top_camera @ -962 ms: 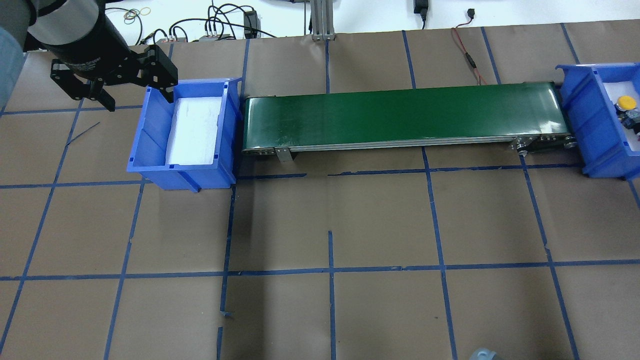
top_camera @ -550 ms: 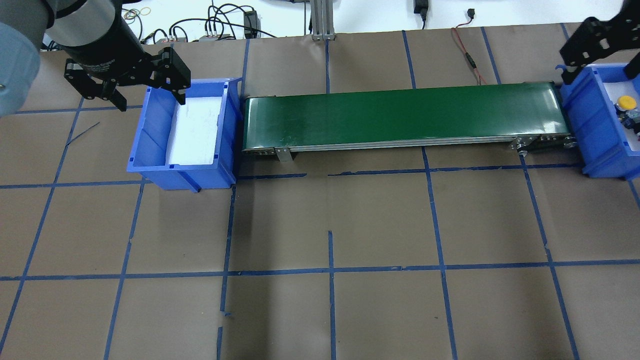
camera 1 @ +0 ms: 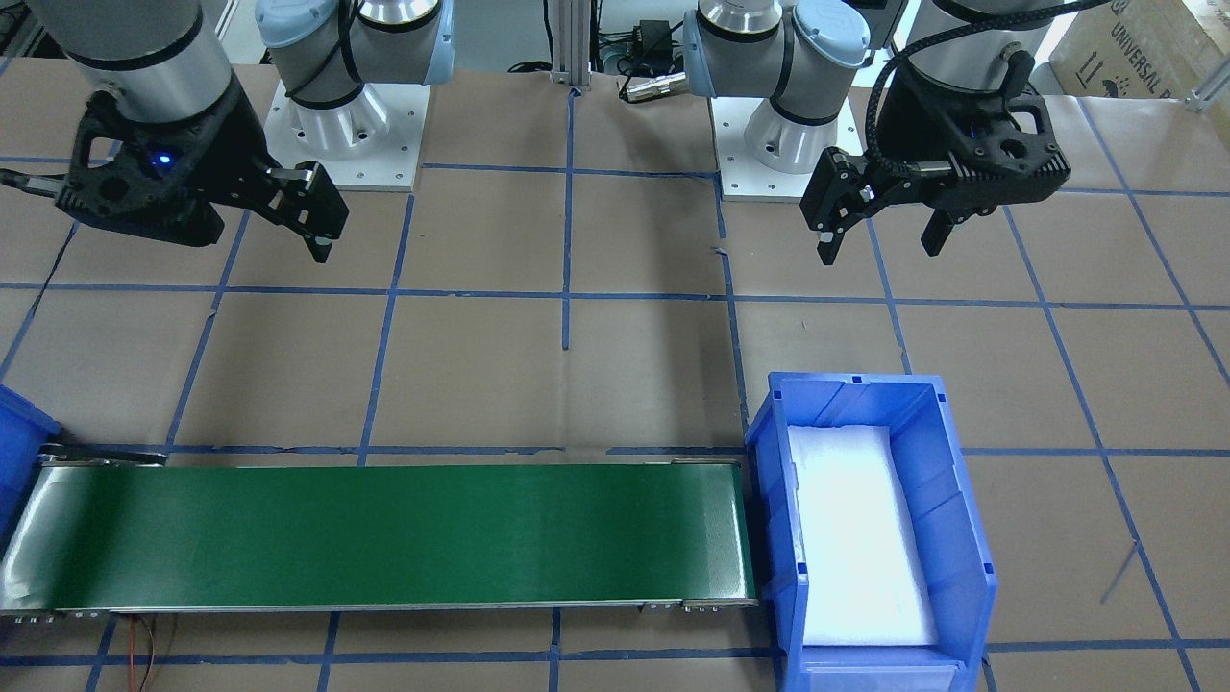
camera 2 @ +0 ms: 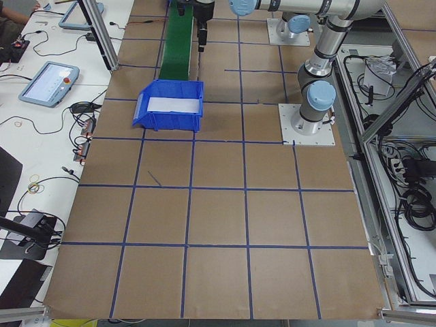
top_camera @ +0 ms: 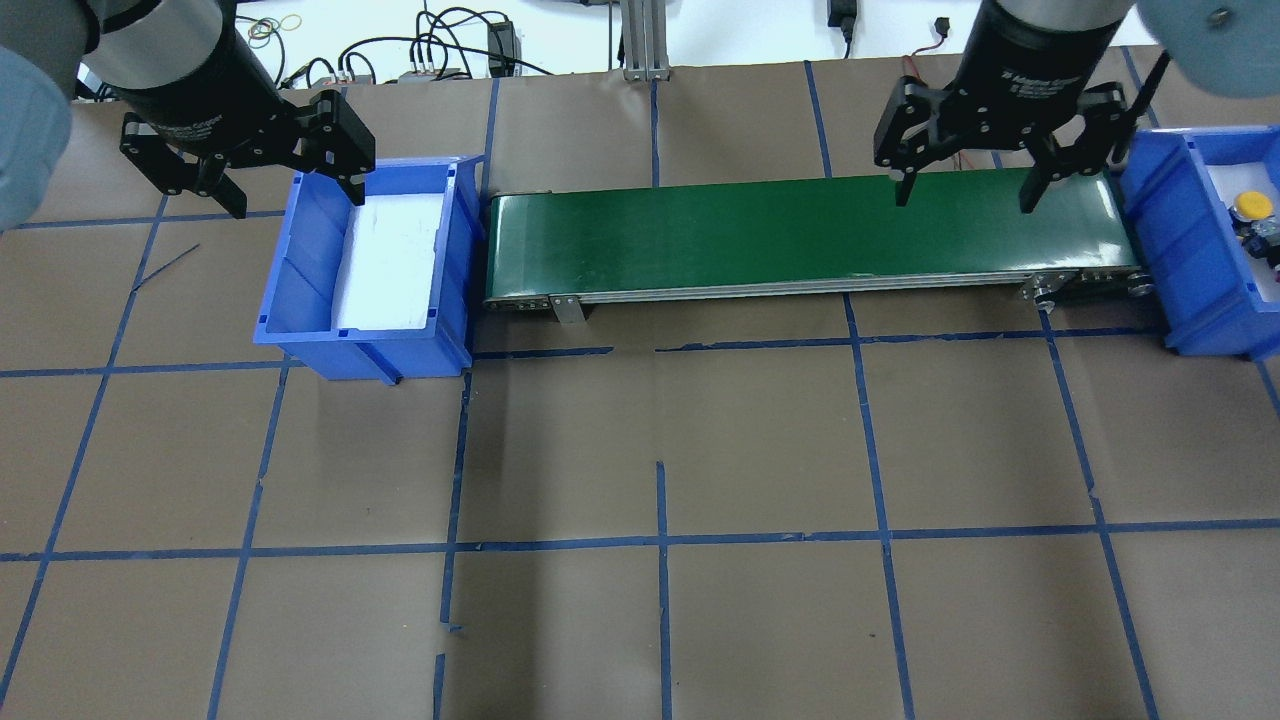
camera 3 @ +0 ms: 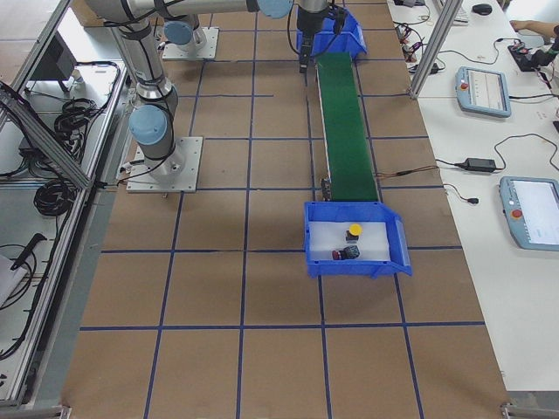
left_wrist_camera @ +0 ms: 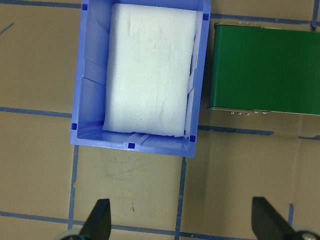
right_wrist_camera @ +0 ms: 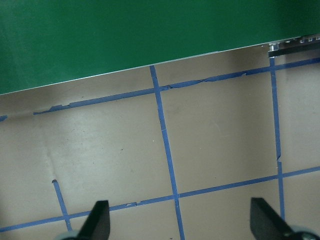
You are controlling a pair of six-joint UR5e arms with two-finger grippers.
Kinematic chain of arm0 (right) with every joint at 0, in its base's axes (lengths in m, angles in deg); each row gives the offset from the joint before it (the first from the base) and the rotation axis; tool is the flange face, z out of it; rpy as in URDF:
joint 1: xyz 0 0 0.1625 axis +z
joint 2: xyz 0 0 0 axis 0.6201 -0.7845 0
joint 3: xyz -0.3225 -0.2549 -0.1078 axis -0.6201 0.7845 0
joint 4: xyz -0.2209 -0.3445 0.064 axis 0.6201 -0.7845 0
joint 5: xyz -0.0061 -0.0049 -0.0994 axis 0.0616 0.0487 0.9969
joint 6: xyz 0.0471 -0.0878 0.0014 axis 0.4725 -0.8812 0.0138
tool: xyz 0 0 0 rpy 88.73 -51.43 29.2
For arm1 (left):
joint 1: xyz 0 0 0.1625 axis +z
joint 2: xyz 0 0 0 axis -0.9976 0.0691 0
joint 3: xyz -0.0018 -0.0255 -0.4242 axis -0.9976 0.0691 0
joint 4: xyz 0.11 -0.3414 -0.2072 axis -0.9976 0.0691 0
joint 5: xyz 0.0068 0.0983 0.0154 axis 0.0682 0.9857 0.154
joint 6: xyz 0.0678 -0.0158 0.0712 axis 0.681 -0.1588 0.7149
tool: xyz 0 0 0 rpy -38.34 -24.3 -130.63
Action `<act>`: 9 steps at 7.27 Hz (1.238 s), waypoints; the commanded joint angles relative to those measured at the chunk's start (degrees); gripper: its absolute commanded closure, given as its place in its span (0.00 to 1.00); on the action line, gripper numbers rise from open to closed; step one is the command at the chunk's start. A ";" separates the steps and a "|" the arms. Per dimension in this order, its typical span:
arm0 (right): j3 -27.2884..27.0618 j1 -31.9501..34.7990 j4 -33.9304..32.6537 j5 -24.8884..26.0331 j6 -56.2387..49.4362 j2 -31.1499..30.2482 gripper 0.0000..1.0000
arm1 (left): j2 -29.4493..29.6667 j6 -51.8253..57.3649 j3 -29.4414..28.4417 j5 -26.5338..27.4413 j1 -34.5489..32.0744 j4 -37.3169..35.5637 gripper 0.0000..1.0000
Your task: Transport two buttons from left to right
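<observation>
The two buttons lie in the right blue bin (top_camera: 1170, 230). One has a yellow cap (top_camera: 1252, 206), the other a red cap (camera 3: 339, 254) on a dark body; both also show in the exterior right view, the yellow one (camera 3: 355, 230) behind. My left gripper (top_camera: 298, 203) is open and empty, held high on the robot's side of the left blue bin (top_camera: 300, 270); its wrist view (left_wrist_camera: 182, 225) shows that bin (left_wrist_camera: 90, 75) holding only white foam (left_wrist_camera: 150, 70). My right gripper (top_camera: 963, 203) is open and empty, high near the conveyor's right end.
The green conveyor belt (top_camera: 800, 235) runs between the two bins and also shows in the front view (camera 1: 384, 533). Brown paper with blue tape lines covers the table. Cables (top_camera: 440, 45) lie along the far edge.
My right arm has come in from the right edge and moved left to the conveyor's right end. My left gripper has shifted slightly right. Both stay open.
</observation>
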 commanded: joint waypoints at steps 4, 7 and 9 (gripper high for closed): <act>-0.37 0.72 -7.17 -0.08 0.81 0.40 0.00 | -0.01 2.46 -0.18 -0.28 0.32 -0.36 0.00; -0.72 0.72 -7.35 -0.17 0.90 0.40 0.00 | 0.08 2.46 -0.27 -0.46 0.32 -0.81 0.00; -0.81 0.72 -7.43 -0.34 0.90 0.49 0.00 | 0.08 2.46 -0.27 -0.46 0.32 -0.89 0.00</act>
